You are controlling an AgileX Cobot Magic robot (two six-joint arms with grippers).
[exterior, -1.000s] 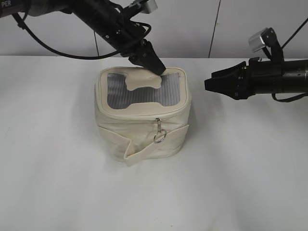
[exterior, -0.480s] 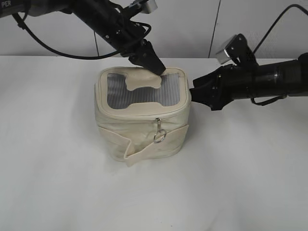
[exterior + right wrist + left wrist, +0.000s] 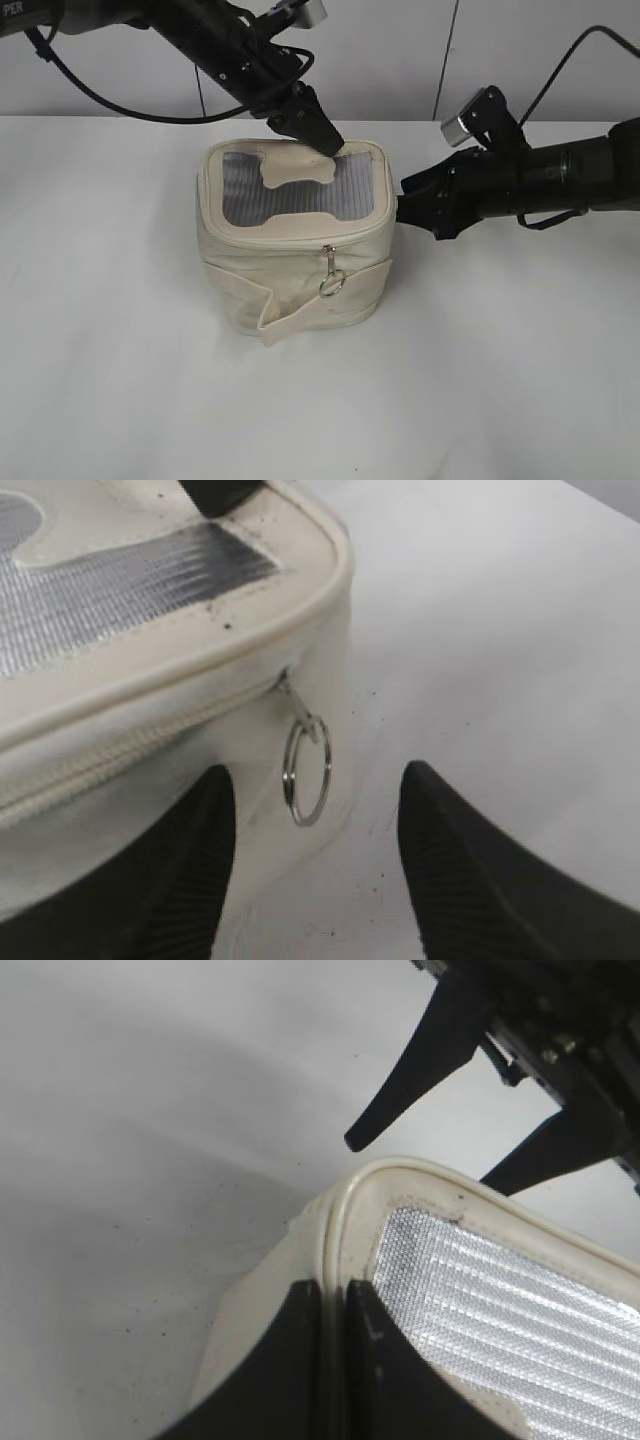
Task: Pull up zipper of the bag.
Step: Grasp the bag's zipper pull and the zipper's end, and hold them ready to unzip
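Change: since a second ago the right claw (image 3: 402,199) has come in from well to the right of the bag (image 3: 296,238) and now sits just beside the bag's right top corner; the bag and the left claw (image 3: 331,147) look the same as before.
Bag: one small boxy cream bag, upright on the white table (image 3: 110,330), with a grey mesh top (image 3: 300,190), a cream bone-shaped patch (image 3: 295,166) on the mesh and a strap (image 3: 300,308) hanging across its front.
Zipper: one cream zipper track (image 3: 290,243) runs round the bag just under its top rim; the silver pull (image 3: 331,272) with its round ring hangs on the bag's front face, right of middle.
Pull, second one: the right wrist view shows a ring pull (image 3: 305,765) hanging at a corner of the bag, between the two dark fingers (image 3: 470,870) and touching neither; only one pull shows in the exterior view.
Left claw: pressed together on the bag's raised back rim (image 3: 335,1250), as the left wrist view shows, fingers (image 3: 280,1370) pinching the cream edge.
Right claw: spread apart, holding nothing, its tips either side of the bag's corner.
Writing: white letters "PER" on the left arm (image 3: 150,20), top left of the bag; the rest is cut off.
Count: two arms, one bag.
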